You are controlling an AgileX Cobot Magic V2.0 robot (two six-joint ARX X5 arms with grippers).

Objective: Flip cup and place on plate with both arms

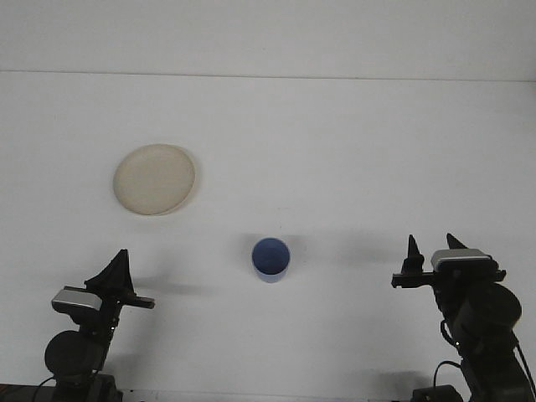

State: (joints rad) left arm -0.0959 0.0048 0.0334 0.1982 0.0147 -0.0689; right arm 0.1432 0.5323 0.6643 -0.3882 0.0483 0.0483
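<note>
The right claw (430, 250) by the tabletop's near-right corner is parted and empty; the left claw's (118, 270) spread is unclear. The small blue plastic cup (271, 260) stands mid-tabletop, probably light and stiff; grip its wall.

White worktop (352, 142) lies mostly bare. A blue cup (271, 259) stands alone near centre, open space all round it. A cream plate (155, 179) sits at its ten o'clock, well apart, nothing between.

Two black arms, round joint housings, silver-grey camera modules atop wrists. Left gripper (118, 266) and right gripper (433, 249): pointed black fingers. Thin black cables near bases.
</note>
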